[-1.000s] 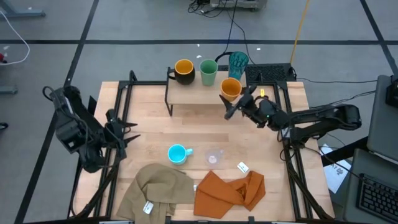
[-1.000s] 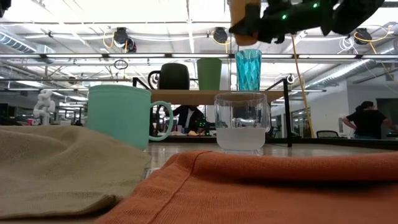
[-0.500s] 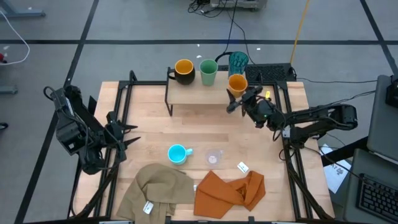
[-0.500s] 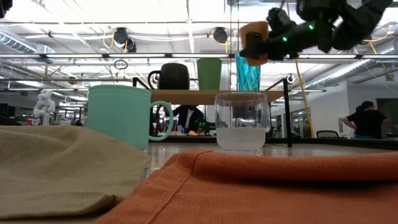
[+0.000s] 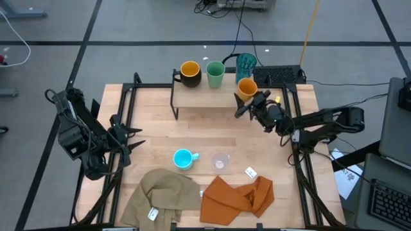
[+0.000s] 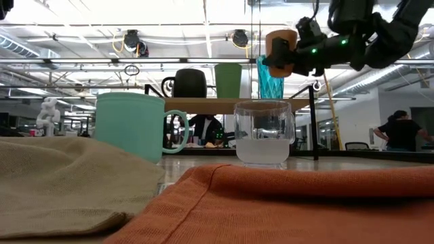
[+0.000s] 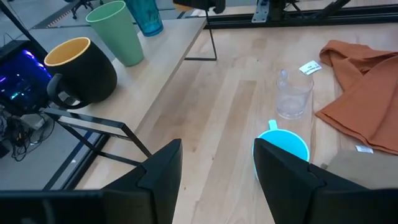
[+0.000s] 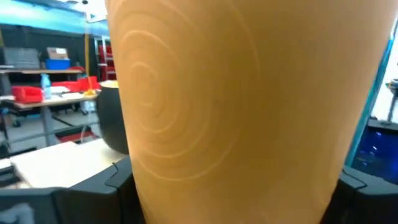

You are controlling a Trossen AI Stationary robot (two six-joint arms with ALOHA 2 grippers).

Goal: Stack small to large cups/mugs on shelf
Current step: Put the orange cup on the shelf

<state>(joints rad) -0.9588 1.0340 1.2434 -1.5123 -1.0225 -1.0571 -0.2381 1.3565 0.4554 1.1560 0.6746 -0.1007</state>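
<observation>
Fingers of the right gripper (image 5: 252, 102) pinch the small orange cup (image 5: 246, 87), held above the shelf (image 5: 199, 96) beside the teal tumbler (image 5: 246, 63). Left gripper (image 5: 130, 136) fingers spread, idle over bench (image 5: 192, 128) edge.

Right gripper (image 5: 246, 102) fingers clamped; left gripper (image 5: 136, 136) fingers apart.

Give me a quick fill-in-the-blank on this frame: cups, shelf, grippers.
1. The right gripper holds the small ____ cup.
2. On the shelf, the green cup stands between the black mug and the ____ tumbler.
3. The light blue mug stands on the ____.

Missing: orange; teal; table
</observation>
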